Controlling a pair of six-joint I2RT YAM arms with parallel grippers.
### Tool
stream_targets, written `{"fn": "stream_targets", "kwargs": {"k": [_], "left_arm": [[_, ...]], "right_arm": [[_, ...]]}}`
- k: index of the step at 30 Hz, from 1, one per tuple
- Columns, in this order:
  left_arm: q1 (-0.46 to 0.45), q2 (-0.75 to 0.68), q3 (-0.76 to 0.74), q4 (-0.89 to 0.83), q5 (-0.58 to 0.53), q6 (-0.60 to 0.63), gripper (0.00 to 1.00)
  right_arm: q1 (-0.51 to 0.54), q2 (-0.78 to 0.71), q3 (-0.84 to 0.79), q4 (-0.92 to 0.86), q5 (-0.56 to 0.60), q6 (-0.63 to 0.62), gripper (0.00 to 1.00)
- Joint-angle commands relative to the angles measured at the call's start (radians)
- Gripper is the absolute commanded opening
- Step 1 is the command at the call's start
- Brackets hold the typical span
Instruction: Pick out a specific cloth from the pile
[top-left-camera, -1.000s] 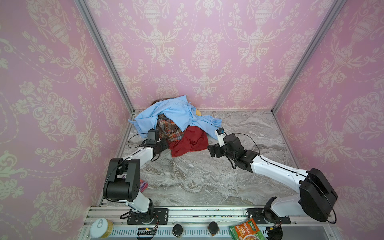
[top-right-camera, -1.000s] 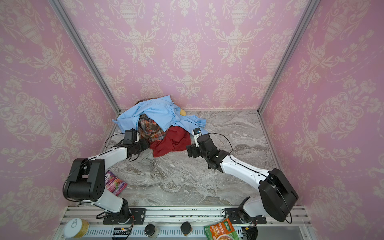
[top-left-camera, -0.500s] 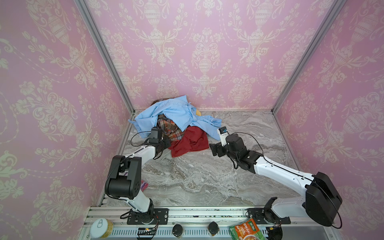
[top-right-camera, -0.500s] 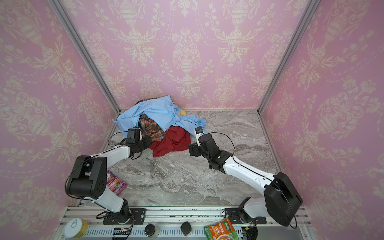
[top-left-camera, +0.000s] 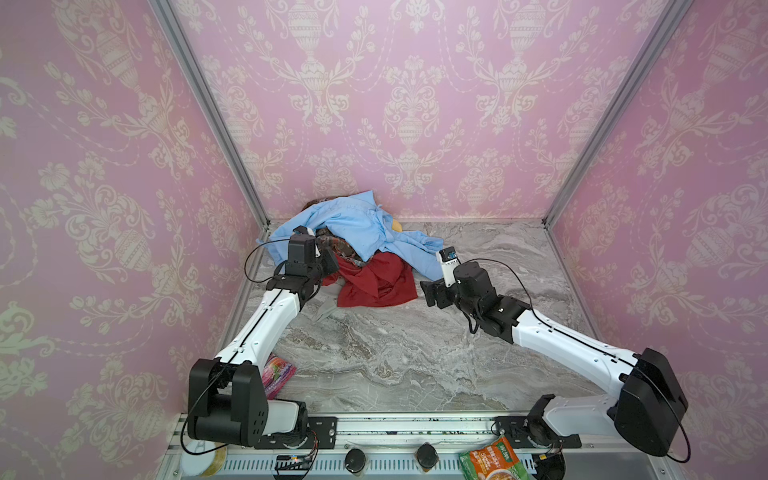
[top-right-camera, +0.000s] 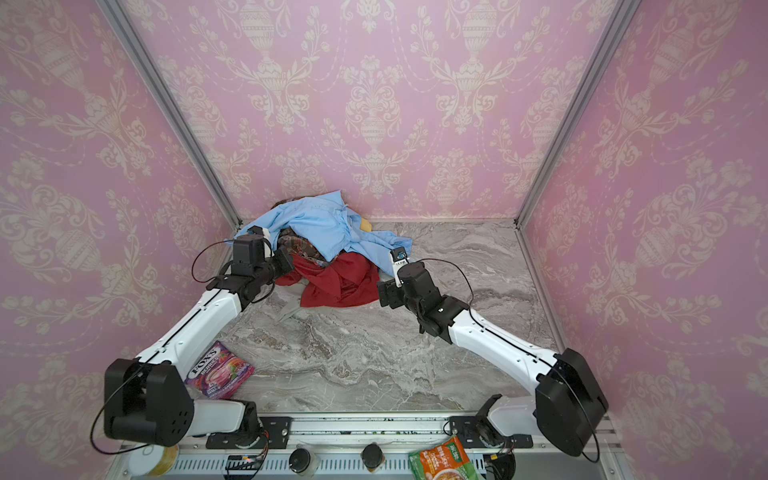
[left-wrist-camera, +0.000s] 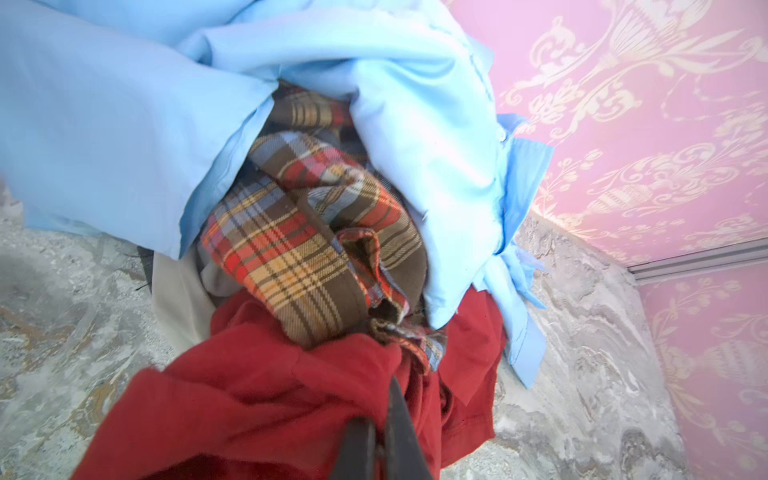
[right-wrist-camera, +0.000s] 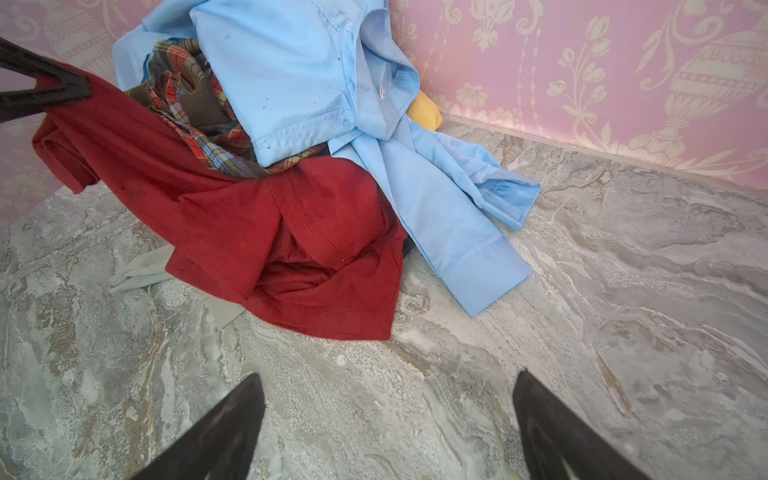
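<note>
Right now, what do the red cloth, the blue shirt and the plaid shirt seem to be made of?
The red cloth: probably cotton jersey knit, matte; limp folds and a double-stitched hem.
The blue shirt: smooth woven shirting, faint sheen, perhaps a cotton blend; crisp cuff and buttoned front.
The plaid shirt: woven, soft-looking, maybe flannel; the coloured threads of the checks show.

Five pieces show in the pile (top-left-camera: 353, 249): one light blue shirt (top-left-camera: 357, 222), one plaid shirt (left-wrist-camera: 299, 249), one dark red cloth (top-left-camera: 378, 284), one grey piece (right-wrist-camera: 139, 272) and one yellow piece (right-wrist-camera: 424, 110). There are two arms, the left arm (top-left-camera: 266, 324) and the right arm (top-left-camera: 569, 340). There are two snack packets, a purple packet (top-right-camera: 218, 372) and a green packet (top-right-camera: 442, 459).
</note>
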Motion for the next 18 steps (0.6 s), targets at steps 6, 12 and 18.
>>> {"fn": "stream_targets", "kwargs": {"k": [6, 12, 18], "left_arm": [[-0.025, 0.018, 0.221, -0.028, 0.007, -0.048, 0.0], [-0.033, 0.056, 0.37, -0.036, 0.029, -0.048, 0.0], [-0.071, 0.11, 0.542, -0.068, 0.046, -0.036, 0.0]], "right_arm": [[-0.028, 0.013, 0.075, -0.031, -0.024, 0.012, 0.95], [-0.037, 0.012, 0.098, -0.038, -0.035, 0.011, 0.95], [-0.041, 0.012, 0.114, -0.01, -0.076, 0.0, 0.97]]}}
